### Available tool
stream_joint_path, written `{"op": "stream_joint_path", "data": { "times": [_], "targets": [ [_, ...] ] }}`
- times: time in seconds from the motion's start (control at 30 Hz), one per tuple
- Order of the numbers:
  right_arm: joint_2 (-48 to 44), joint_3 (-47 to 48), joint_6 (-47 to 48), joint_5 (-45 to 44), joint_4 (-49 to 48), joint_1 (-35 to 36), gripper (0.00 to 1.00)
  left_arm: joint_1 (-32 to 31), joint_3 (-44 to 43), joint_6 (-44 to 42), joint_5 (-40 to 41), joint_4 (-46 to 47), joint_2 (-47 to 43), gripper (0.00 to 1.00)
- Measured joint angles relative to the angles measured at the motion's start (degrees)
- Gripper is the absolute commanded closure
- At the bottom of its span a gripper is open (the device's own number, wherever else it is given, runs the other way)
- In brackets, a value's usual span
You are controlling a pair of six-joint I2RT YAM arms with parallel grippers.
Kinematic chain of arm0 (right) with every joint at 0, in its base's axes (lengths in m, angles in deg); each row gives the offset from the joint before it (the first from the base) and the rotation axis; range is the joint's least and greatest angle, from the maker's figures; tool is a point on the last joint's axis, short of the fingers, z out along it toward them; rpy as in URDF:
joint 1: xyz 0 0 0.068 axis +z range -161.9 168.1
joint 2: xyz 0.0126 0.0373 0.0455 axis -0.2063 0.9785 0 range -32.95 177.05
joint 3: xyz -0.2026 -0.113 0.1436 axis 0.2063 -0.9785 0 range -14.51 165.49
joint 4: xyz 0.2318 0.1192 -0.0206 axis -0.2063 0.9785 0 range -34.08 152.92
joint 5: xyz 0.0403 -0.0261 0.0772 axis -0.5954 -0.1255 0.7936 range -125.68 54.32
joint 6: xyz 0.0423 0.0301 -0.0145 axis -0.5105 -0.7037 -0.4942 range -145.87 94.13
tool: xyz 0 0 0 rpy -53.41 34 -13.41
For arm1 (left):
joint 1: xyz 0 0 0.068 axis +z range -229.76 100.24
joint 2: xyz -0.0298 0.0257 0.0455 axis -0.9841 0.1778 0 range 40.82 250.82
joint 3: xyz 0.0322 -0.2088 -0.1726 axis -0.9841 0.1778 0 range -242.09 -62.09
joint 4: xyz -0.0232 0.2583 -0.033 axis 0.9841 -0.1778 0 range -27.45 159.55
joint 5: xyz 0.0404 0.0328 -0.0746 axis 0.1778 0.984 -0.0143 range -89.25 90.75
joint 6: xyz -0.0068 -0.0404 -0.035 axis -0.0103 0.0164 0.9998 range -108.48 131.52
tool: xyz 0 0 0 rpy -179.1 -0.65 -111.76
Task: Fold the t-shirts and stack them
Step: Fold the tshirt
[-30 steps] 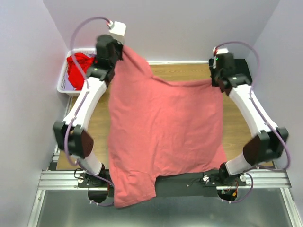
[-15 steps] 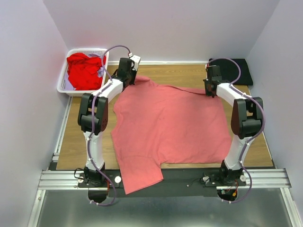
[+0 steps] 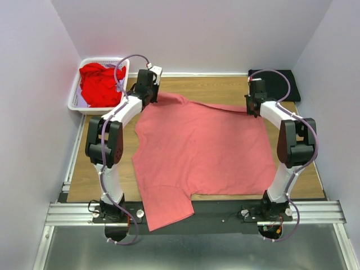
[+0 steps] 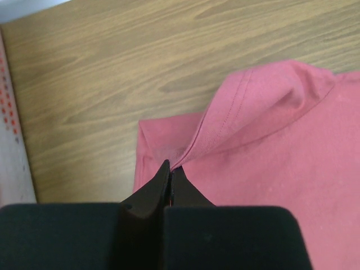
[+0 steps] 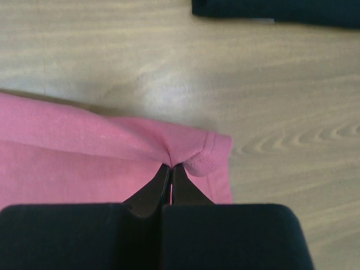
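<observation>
We see the pink shirt point(image 3: 197, 152) lying spread out on the worktop point(image 3: 219, 90). It fills most of the middle, and one part reaches over the near edge. The shirt is soft, thin and light. It will bend and wrinkle easily, so we think it is best held at its corners and edges, two spots at once, so that it stays flat. The left jaws are pressed tight on a little fold of pink cloth at the shirt's far left corner. The right jaws are pressed tight on its far right corner. Each pinches only a small bit, so we think a fast pull could let the cloth slip out. A white basket point(image 3: 75, 100) sits by the far left corner of the worktop, with a red shirt point(image 3: 100, 83) bunched up inside it. A black shirt point(image 3: 281, 81) lies at the far right corner, near the right jaws but not touching the pink shirt. The basket is close to the left arm point(image 3: 124, 109), so we think a wide swing there could bump it.
</observation>
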Motion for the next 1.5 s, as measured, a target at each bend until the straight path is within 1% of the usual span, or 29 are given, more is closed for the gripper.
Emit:
{"op": "stream_joint_path", "data": {
  "times": [0.2, 0.33, 0.6, 0.9, 1.1, 1.3, 1.5],
  "targets": [
    [-6.82, -6.27, -2.05, -1.97, 0.07, 0.07, 1.0, 0.0, 4.26, 2.45, 0.63, -3.52, -6.4, 1.0],
    [-13.09, -10.29, -4.24, -3.76, 0.7, 0.04, 0.99, 0.0, 7.65, 3.89, 0.94, -5.99, -11.5, 1.0],
    [-18.05, -14.93, -7.23, -5.64, 3.04, 0.07, 0.99, 0.0, 14.99, 6.78, 1.29, -9.68, -19.1, 1.0],
    [-18.53, -16.37, -10.21, -6.45, 7.26, 0.07, 0.99, 0.0, 21.2, 8.66, 1.03, -13.6, -27.26, 1.0],
    [-18.4, -18.45, -12.28, -6.43, 8.15, 0.07, 0.99, -0.02, 25.79, 10.08, 0.7, -13.42, -30.51, 1.0],
    [-14.95, -18.84, -14.51, -6.1, 8.5, 0.07, 0.99, -0.04, 33.68, 11.58, -0.35, -13.29, -31.15, 1.0],
    [-11.08, -18.82, -15.61, -6.14, 9.16, 0.04, 0.99, -0.33, 34.73, 12.92, -1.62, -12.87, -31.08, 1.0]
  ]
}}
